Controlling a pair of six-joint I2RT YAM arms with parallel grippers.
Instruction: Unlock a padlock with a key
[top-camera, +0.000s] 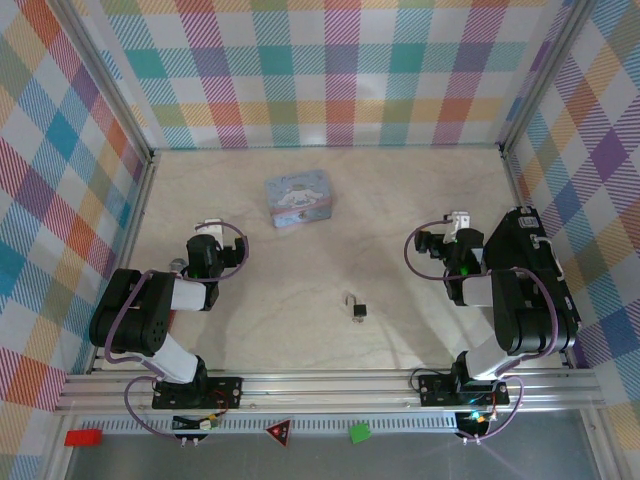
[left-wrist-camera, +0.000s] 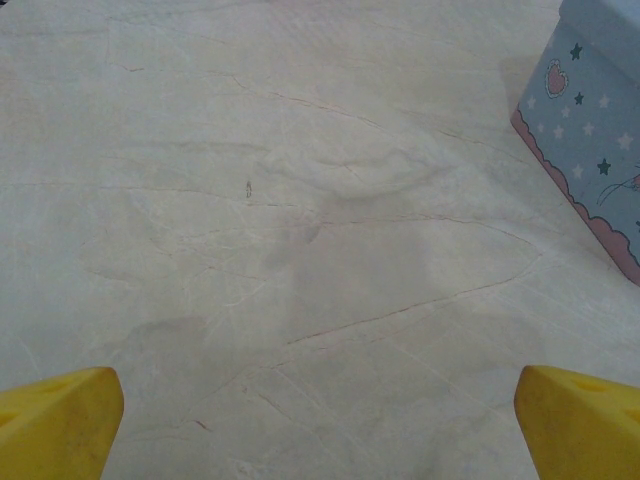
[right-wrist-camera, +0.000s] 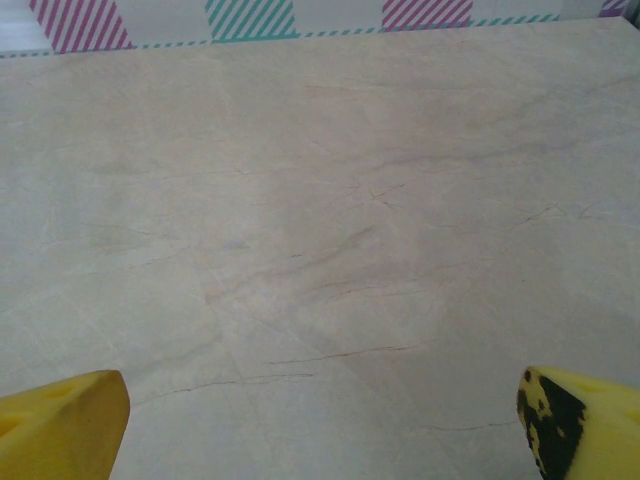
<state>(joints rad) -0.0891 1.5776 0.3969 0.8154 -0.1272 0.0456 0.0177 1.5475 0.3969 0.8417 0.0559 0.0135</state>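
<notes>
The padlock (top-camera: 356, 307), a tiny black body with a thin silvery shackle, lies on the pale table between the two arms, nearer the front edge. The key is out of view; I cannot pick it out in any frame. My left gripper (top-camera: 207, 229) rests at the left, well away from the padlock. Its yellow fingertips (left-wrist-camera: 60, 420) stand wide apart, so the left gripper (left-wrist-camera: 320, 425) is open over bare table. My right gripper (top-camera: 458, 220) sits at the right, also apart from the padlock. In its wrist view the right gripper (right-wrist-camera: 320, 425) is open with nothing between its fingers.
A pale blue cartoon-printed tin (top-camera: 299, 199) stands at the back centre, and its corner (left-wrist-camera: 590, 150) shows at the right of the left wrist view. Checked walls (top-camera: 330, 70) enclose the table on three sides. A metal rail (top-camera: 330, 385) runs along the front edge.
</notes>
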